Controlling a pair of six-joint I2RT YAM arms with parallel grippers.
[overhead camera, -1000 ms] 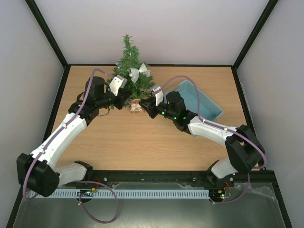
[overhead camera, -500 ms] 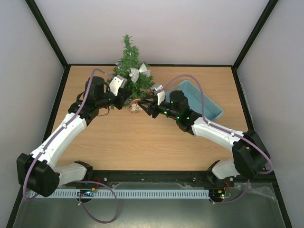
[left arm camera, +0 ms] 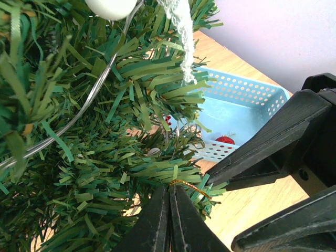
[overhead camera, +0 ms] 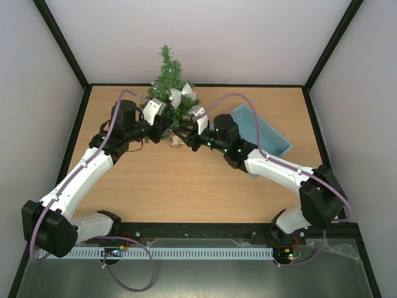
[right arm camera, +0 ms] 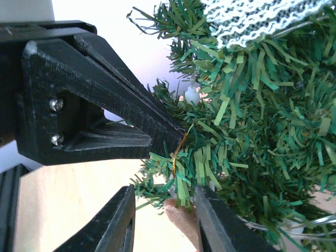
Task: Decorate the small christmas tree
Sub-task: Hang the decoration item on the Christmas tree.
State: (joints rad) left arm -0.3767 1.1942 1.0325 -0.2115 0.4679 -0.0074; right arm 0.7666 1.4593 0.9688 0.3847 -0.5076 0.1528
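Small christmas tree (overhead camera: 169, 87), a bushy dark green artificial conifer with a silver ribbon bow (overhead camera: 182, 94) on it, stands at the far middle of the pale wooden counter (overhead camera: 161, 192). Both arms meet at its lowest near branches.

A thin gold thread loop (left arm camera: 187, 184) lies over a low branch tip. The left tool (left arm camera: 169, 195) is clenched with its tips right at that thread. Whether the thread is actually pinched I cannot tell.

The right tool (right arm camera: 165, 212) is released. Its jaws stand apart below the same branch tip, with a brownish shape (right arm camera: 177, 214) between them that is probably the ornament on the thread.

The step looks like seating the loop. To do it well, keep the left grip steady so the branch stays put. Slide the loop further in along the branch, past the tip needles, before anything lets go. Draw the right tool away low and toward the near side so it does not snag needles or tip the light tree.

To the right sits the light blue perforated plastic basket (overhead camera: 286, 148).
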